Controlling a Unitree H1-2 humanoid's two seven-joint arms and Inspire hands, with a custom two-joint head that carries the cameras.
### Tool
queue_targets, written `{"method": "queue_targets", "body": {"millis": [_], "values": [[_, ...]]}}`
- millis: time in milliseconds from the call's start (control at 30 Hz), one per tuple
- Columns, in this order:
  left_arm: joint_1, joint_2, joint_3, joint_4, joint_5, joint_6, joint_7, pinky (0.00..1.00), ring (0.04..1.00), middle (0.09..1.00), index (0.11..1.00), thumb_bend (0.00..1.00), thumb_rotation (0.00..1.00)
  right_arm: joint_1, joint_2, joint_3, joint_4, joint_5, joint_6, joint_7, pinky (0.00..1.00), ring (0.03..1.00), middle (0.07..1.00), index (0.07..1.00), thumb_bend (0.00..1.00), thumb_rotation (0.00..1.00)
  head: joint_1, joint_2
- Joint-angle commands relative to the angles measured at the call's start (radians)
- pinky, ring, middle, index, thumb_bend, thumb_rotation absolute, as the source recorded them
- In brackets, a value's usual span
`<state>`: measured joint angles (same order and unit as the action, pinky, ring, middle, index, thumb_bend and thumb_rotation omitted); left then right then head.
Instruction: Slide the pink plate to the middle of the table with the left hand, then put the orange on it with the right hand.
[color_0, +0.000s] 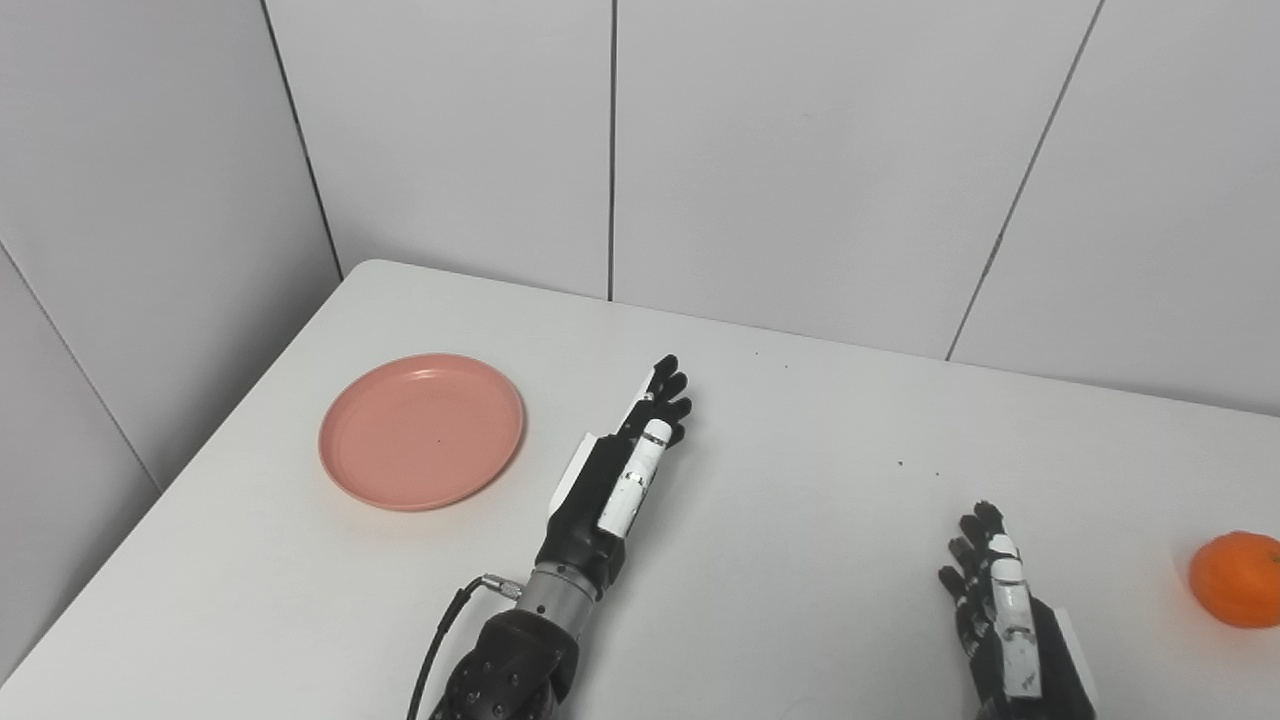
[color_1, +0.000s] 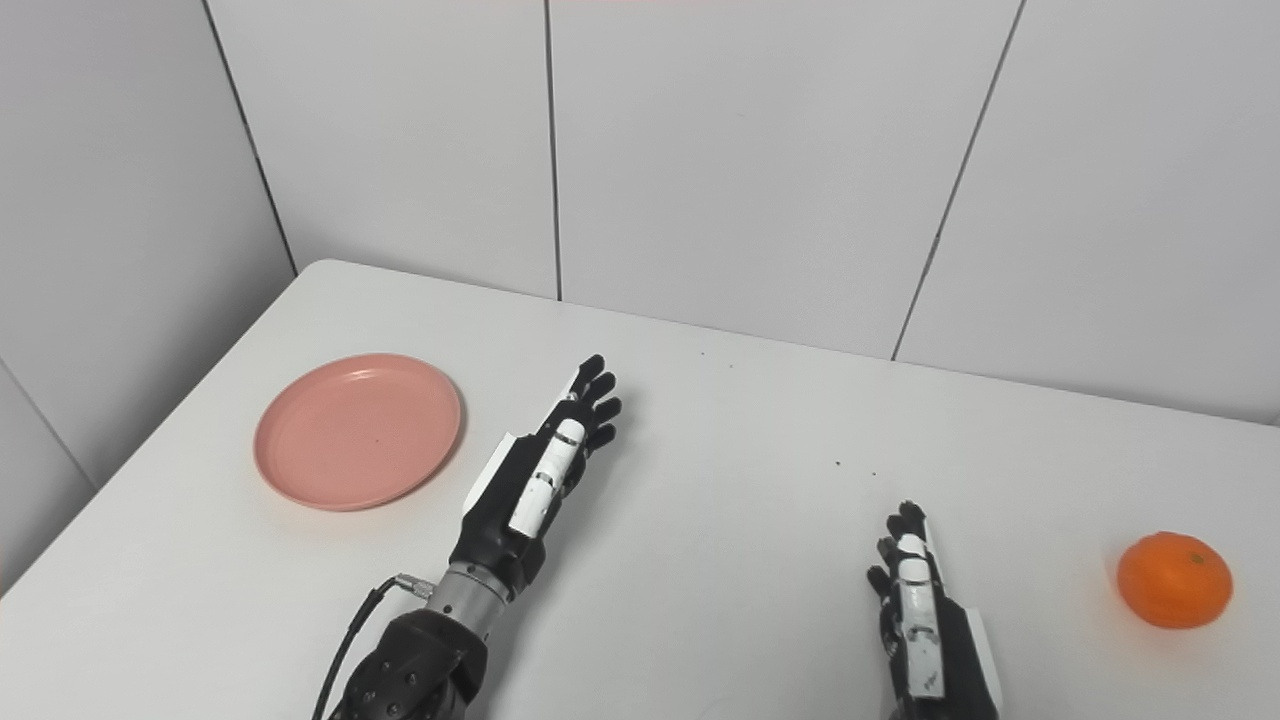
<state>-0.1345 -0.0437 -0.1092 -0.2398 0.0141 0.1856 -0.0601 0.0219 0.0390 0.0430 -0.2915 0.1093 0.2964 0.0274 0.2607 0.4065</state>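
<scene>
I see my left hand (color_0: 625, 470) empty, fingers stretched, just right of the pink plate (color_0: 421, 430); my right hand (color_1: 925, 625) empty, fingers extended, orange (color_1: 1173, 579) well right

No readable text, labels, brands or numbers anywhere.

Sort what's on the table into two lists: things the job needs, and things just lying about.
Needed: pink plate, orange, left hand, right hand.

Lying about: nothing but a few dark specks on the white table.
</scene>
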Motion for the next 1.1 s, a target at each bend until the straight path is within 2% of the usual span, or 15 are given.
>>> {"method": "queue_targets", "body": {"millis": [0,167,467,767,1067], "values": [[-0.058,0.008,0.010,-0.057,-0.017,0.022,-0.009,0.96,0.966,0.989,0.974,0.42,1.00,-0.018,-0.002,0.000,-0.018,-0.004,-0.036,0.005,1.00,1.000,1.000,1.000,0.22,1.00,0.003,0.001],[-0.108,0.022,0.048,-0.108,-0.034,0.102,-0.002,0.97,0.964,0.985,0.974,0.42,1.00,-0.018,-0.004,-0.004,-0.014,0.000,-0.038,0.009,1.00,1.000,1.000,1.000,0.22,1.00,0.015,-0.002],[-0.181,0.099,0.141,-0.150,-0.055,0.161,0.004,0.97,0.951,0.972,0.963,0.40,1.00,-0.020,-0.004,-0.009,-0.011,0.011,-0.035,0.009,1.00,1.000,1.000,1.000,0.21,1.00,0.031,-0.008],[-0.209,0.178,0.249,-0.118,-0.102,0.147,0.010,0.96,0.943,0.956,0.945,0.42,1.00,-0.020,-0.013,-0.013,-0.011,0.018,-0.035,0.016,1.00,1.000,1.000,1.000,0.21,1.00,0.049,-0.014],[-0.223,0.240,0.326,-0.119,-0.134,0.154,0.028,0.96,0.960,0.971,0.943,0.36,1.00,-0.022,-0.018,-0.021,-0.008,0.038,-0.032,0.018,1.00,1.000,1.000,1.000,0.21,1.00,0.062,-0.021]]}}
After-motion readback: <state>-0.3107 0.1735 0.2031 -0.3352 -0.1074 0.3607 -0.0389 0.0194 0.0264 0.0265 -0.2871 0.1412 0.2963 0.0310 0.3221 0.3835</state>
